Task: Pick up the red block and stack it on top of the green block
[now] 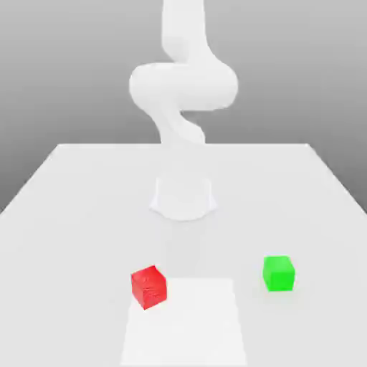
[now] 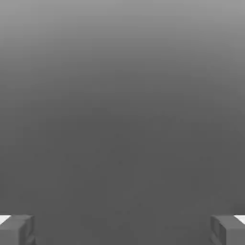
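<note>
Exterior view: blocks wait apart, nothing grasped yet
Red block [image 1: 149,287] sits lower left on the worktop [image 1: 64,215], green block [image 1: 279,273] well apart at lower right; the pincer [image 2: 122,229] is spread wide, empty, so reaching down over red comes next

1. The white arm [image 1: 183,86] is cut off by the top edge of the exterior view, so its upper links run out of the frame.
2. The table [image 1: 64,215] is cut off by the left, right and bottom edges of the exterior view; its front corners cannot be seen.
3. A paler rectangular patch [image 1: 185,326] at the lower centre of the table runs off the bottom edge.
4. In the hand view, the two fingertips [image 2: 16,229] sit in the lower corners, each clipped by the bottom and side edges.
5. The red block [image 1: 149,286] carries faint marks on its front face, too small to read.
</note>
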You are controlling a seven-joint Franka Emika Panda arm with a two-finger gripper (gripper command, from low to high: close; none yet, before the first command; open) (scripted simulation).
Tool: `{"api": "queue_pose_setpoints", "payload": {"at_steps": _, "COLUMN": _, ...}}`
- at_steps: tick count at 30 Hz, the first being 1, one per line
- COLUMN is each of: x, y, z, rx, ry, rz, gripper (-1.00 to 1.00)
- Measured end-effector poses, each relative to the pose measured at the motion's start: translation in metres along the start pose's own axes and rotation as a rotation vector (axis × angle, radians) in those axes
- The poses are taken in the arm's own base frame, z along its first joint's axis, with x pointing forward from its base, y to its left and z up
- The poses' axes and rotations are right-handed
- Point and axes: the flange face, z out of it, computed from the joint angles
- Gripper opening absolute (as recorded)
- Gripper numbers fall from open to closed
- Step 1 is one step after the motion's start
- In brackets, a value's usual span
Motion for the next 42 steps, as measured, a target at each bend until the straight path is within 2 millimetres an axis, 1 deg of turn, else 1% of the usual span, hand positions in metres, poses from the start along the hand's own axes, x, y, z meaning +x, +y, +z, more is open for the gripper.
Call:
{"api": "queue_pose_setpoints", "payload": {"at_steps": 2, "x": -0.003, "y": 0.019, "z": 0.052, "rx": -0.039, "ry": -0.067, "rz": -0.045, "gripper": 0.0}}
{"api": "queue_pose_setpoints", "payload": {"at_steps": 4, "x": -0.012, "y": 0.04, "z": 0.1, "rx": -0.076, "ry": -0.131, "rz": -0.092, "gripper": 0.0}}
{"api": "queue_pose_setpoints", "payload": {"at_steps": 6, "x": -0.025, "y": 0.063, "z": 0.144, "rx": -0.113, "ry": -0.195, "rz": -0.139, "gripper": 0.0}}
{"api": "queue_pose_setpoints", "payload": {"at_steps": 8, "x": -0.043, "y": 0.087, "z": 0.184, "rx": -0.15, "ry": -0.26, "rz": -0.19, "gripper": 0.0}}
{"api": "queue_pose_setpoints", "payload": {"at_steps": 11, "x": -0.077, "y": 0.128, "z": 0.238, "rx": -0.206, "ry": -0.36, "rz": -0.272, "gripper": 0.0}}
{"api": "queue_pose_setpoints", "payload": {"at_steps": 13, "x": -0.105, "y": 0.16, "z": 0.269, "rx": -0.246, "ry": -0.431, "rz": -0.331, "gripper": 0.0}}
{"api": "queue_pose_setpoints", "payload": {"at_steps": 15, "x": -0.136, "y": 0.195, "z": 0.295, "rx": -0.288, "ry": -0.507, "rz": -0.397, "gripper": 0.0}}
{"api": "queue_pose_setpoints", "payload": {"at_steps": 17, "x": -0.172, "y": 0.236, "z": 0.316, "rx": -0.335, "ry": -0.59, "rz": -0.472, "gripper": 0.0}}
{"api": "queue_pose_setpoints", "payload": {"at_steps": 18, "x": -0.181, "y": 0.248, "z": 0.322, "rx": -0.346, "ry": -0.612, "rz": -0.491, "gripper": 0.0}}
{"api": "queue_pose_setpoints", "payload": {"at_steps": 20, "x": -0.19, "y": 0.259, "z": 0.332, "rx": -0.354, "ry": -0.626, "rz": -0.507, "gripper": 0.0}}
{"api": "queue_pose_setpoints", "payload": {"at_steps": 26, "x": -0.207, "y": 0.276, "z": 0.358, "rx": -0.356, "ry": -0.63, "rz": -0.515, "gripper": 0.0}}
{"api": "queue_pose_setpoints", "payload": {"at_steps": 29, "x": -0.218, "y": 0.286, "z": 0.37, "rx": -0.357, "ry": -0.634, "rz": -0.512, "gripper": 0.0}}
{"api": "queue_pose_setpoints", "payload": {"at_steps": 30, "x": -0.221, "y": 0.288, "z": 0.373, "rx": -0.358, "ry": -0.635, "rz": -0.511, "gripper": -1.0}}
{"api": "queue_pose_setpoints", "payload": {"at_steps": 37, "x": -0.221, "y": 0.288, "z": 0.373, "rx": -0.357, "ry": -0.637, "rz": -0.51, "gripper": -1.0}}
{"api": "queue_pose_setpoints", "payload": {"at_steps": 42, "x": -0.205, "y": 0.274, "z": 0.354, "rx": -0.356, "ry": -0.63, "rz": -0.515, "gripper": -1.0}}
